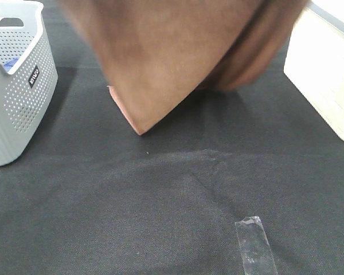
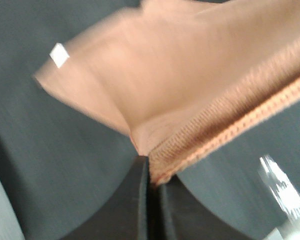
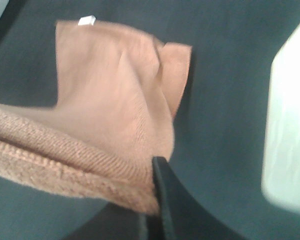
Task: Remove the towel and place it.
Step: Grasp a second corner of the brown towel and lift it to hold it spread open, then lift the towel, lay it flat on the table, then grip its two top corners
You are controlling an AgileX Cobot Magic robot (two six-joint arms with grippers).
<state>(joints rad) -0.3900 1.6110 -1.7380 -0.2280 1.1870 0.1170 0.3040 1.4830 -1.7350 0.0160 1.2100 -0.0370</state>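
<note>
towel (image 1: 160, 51) hangs in the air over the middle of the worktop (image 1: 160, 195), brown and blurred, filling the upper part of the exterior high view. nearest the camera a clear tape strip (image 1: 255, 243) lies flat on the black cloth, right of centre, with bare cloth between it and the towel. further back the towel's lowest corner points down at the worktop; whether it touches cannot be told. beyond that, the grey basket (image 1: 17, 86) with its perforated wall stands at the left edge and a cream box (image 1: 327, 74) at the right edge. the towel hangs between the two, outside the basket and touching neither.

the left gripper (image 2: 151, 167) has its jaws pressed together on the stitched hem of the towel. the right gripper (image 3: 157, 167) has its jaws pinching the thick terry edge the same way. in both wrist views the cloth drops away from the jaws to its far end, where a small white tag (image 2: 59, 55) sits at a corner. in the high view both grippers are out of frame.
</note>
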